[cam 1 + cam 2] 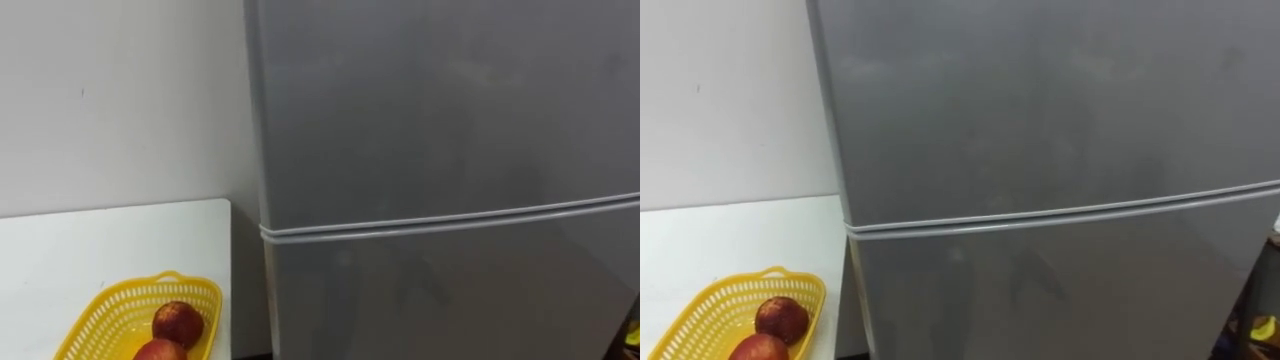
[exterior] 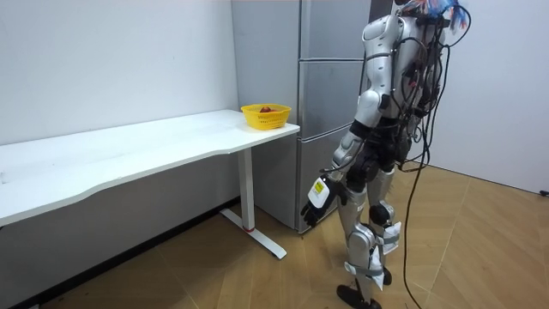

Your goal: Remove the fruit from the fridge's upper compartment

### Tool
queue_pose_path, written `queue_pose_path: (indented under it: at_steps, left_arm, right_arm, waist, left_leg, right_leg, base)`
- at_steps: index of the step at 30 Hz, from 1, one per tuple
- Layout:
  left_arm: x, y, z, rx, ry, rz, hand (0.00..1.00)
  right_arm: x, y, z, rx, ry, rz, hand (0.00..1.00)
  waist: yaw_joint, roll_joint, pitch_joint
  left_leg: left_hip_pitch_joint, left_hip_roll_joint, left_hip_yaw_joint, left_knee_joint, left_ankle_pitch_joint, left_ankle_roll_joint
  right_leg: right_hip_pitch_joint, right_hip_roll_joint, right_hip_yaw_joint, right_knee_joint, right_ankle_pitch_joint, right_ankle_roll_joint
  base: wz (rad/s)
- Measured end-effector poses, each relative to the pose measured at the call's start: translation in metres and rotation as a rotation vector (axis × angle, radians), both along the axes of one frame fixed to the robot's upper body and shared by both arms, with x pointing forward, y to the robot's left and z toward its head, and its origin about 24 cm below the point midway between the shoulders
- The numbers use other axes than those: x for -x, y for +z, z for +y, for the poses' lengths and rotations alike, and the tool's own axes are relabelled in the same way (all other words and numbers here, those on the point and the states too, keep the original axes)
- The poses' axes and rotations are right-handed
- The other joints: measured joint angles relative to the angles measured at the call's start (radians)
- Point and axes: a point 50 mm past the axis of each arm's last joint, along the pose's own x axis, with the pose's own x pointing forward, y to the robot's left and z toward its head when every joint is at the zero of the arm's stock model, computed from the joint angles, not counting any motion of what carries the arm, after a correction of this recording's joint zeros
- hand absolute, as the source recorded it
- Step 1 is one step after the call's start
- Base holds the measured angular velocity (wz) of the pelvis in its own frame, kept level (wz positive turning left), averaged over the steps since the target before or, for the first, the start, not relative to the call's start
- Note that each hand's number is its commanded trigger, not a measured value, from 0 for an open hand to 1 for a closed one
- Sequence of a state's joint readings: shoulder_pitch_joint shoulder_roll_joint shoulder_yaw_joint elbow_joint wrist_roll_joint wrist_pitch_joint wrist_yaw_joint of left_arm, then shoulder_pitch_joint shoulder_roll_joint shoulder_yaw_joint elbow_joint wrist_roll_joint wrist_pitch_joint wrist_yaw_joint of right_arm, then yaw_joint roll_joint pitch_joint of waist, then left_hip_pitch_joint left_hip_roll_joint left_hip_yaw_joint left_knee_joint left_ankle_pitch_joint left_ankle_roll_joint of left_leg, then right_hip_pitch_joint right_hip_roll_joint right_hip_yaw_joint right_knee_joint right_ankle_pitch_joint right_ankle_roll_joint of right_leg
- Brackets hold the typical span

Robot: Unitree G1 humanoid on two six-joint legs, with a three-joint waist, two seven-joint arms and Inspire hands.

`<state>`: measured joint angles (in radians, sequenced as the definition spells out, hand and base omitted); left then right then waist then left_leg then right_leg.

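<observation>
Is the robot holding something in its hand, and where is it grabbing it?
Nothing is held in the left hand: it hangs open beside the robot's leg, fingers relaxed. The fridge in front of the robot is shut.

Fridge [image 1: 440,120]: plain grey on both doors, crossed by a pale grey seam [image 1: 450,221]. Left of the fridge: white table [image 1: 90,250] against a white wall [image 1: 120,100]; yellow basket [image 1: 97,316] with an open lattice pattern; two red apples [image 1: 178,322] inside. At the fridge's foot: tan wood floor [image 2: 257,283], herringbone pattern.
</observation>
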<state>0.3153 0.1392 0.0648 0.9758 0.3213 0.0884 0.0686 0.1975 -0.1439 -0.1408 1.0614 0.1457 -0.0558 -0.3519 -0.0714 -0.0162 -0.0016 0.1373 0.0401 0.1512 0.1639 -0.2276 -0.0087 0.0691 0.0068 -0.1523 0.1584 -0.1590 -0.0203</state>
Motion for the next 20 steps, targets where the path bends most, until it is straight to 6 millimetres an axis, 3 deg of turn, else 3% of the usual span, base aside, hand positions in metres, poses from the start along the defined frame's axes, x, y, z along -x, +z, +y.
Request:
queue_pose_path:
  at_steps: [5, 13, 20]
  left_arm:
    - [0.005, -0.003, -0.002, 0.026, -0.012, 0.061, 0.0]
    - [0.01, -0.004, -0.005, 0.043, -0.031, 0.113, 0.0]
    - [0.019, -0.006, -0.006, 0.072, -0.021, 0.171, 0.0]
  right_arm:
    - [0.026, -0.011, 0.011, -0.152, 0.029, 0.131, 0.0]
    - [0.03, -0.018, 0.027, -0.277, 0.217, 0.233, 0.0]
    - [0.03, -0.02, 0.03, -0.311, 0.364, 0.323, 0.0]
  waist:
    - [0.026, 0.001, 0.0042]
    - [0.057, -0.001, 0.0065]
    - [0.05, 0.0, 0.0065]
  left_leg:
    - [0.015, -0.001, -0.016, 0.0, 0.0, 0.0]
    - [0.024, -0.001, -0.03, 0.0, 0.0, 0.0]
    - [0.024, 0.0, -0.032, -0.001, 0.0, 0.0]
  right_leg:
    - [0.019, -0.002, -0.001, -0.006, 0.0, 0.0]
    - [0.018, -0.003, -0.013, -0.006, -0.003, 0.0]
    - [0.02, -0.006, -0.013, 0.0, -0.005, -0.001]
  base:
    - [0.01]
    - [0.05]
    - [0.0]
